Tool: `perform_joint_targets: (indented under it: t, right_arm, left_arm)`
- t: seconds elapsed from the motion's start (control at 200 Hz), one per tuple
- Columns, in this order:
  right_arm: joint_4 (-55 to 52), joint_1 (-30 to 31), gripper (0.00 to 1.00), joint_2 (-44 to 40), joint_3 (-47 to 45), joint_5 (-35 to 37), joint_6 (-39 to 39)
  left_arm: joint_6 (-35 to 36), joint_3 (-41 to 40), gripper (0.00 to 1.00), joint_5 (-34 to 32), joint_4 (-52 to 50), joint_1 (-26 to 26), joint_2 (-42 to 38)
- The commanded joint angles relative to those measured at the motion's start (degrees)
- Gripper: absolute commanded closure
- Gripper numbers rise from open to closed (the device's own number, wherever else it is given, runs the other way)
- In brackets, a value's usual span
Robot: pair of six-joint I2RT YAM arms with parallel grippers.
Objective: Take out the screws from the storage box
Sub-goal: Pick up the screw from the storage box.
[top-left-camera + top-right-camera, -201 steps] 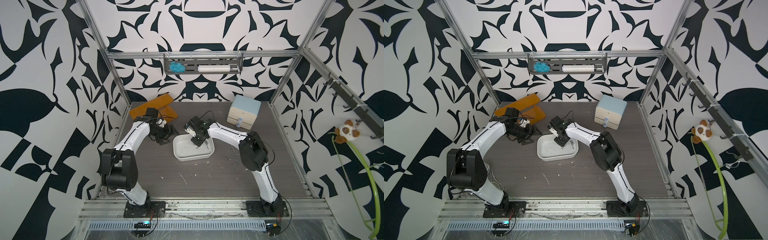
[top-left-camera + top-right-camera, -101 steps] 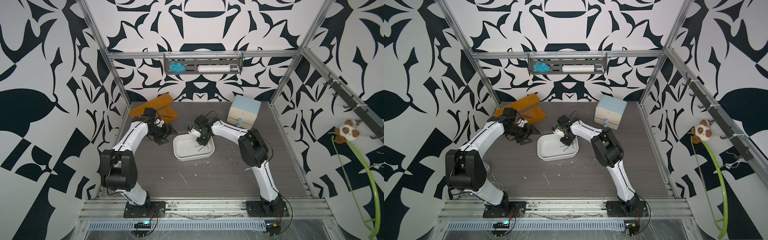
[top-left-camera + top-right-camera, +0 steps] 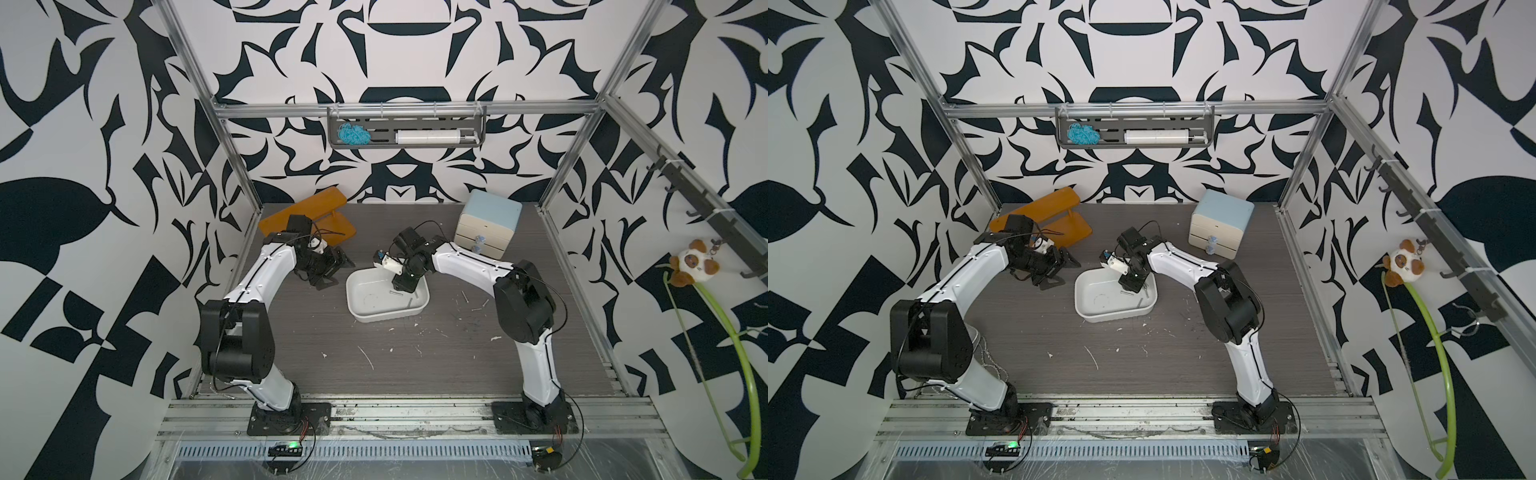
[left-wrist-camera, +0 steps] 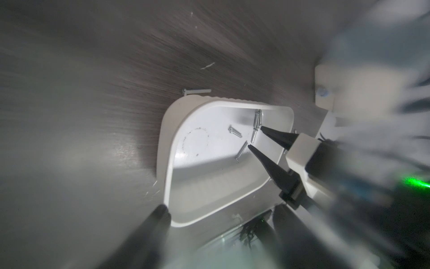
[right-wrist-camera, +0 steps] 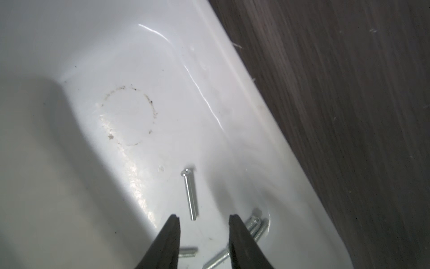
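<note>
Right gripper [image 5: 204, 219]: jaws narrowly parted, empty, a screw [image 5: 190, 195] just ahead of the gap, inside the box [image 5: 93, 58]; left gripper [image 3: 338, 272] jaws wide.

The storage box [image 3: 386, 316] is set on the dark table [image 3: 415, 374]; behind it an orange shelf [image 3: 307, 205] and a cabinet [image 3: 490, 216] are placed, screws [image 3: 465, 296] beside it, flecks [image 3: 365, 357] before it.

No readable text, label or number anywhere here
</note>
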Motion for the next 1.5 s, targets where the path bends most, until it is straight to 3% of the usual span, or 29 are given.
perform_joint_targets:
  t: [0.0, 0.325, 0.365, 0.455, 0.53, 0.82, 1.045, 1.27, 1.495]
  right_arm:
    - [-1.3, 0.1, 0.6, 1.8, 2.4, -2.4, -1.2]
    - [-3.0, 0.1, 0.61, 4.9, 2.3, -1.4, -0.9]
    - [-3.1, 0.1, 0.65, 5.4, 2.4, -0.7, -0.2]
    - [-5.2, 0.1, 0.9, 7.0, 4.2, -0.3, 0.9]
    - [-6.8, 0.1, 1.0, 7.9, 5.3, -1.1, 1.2]
    - [-5.8, 0.1, 1.0, 4.4, 5.8, -1.8, 3.3]
    - [-0.9, -3.4, 1.0, -6.4, 6.2, -0.8, 9.4]
    - [3.3, -13.2, 1.0, -18.0, -7.1, 6.0, 16.7]
    - [3.4, -20.0, 1.0, -19.9, -21.2, 10.9, 26.3]
  left_arm:
    - [-0.8, -1.2, 0.23, -0.3, -0.1, 0.3, -2.0]
    - [-1.7, -2.7, 0.23, -1.4, -0.4, 0.2, -3.8]
    - [-1.8, -2.8, 0.23, -1.5, -0.3, 0.3, -3.9]
    - [-1.9, -2.9, 0.23, -1.4, -0.4, 0.3, -4.2]
    - [-1.9, -3.0, 0.23, -1.6, -0.4, 0.3, -4.4]
    - [-2.0, -3.2, 0.23, -1.5, -0.1, 0.2, -4.6]
    - [-2.3, -3.2, 0.23, -1.2, 0.9, 0.3, -4.3]
    - [-2.4, -2.7, 0.23, -1.5, 1.4, 0.2, -4.0]
    - [-0.5, -0.1, 0.23, -5.0, -0.3, -1.7, -4.1]
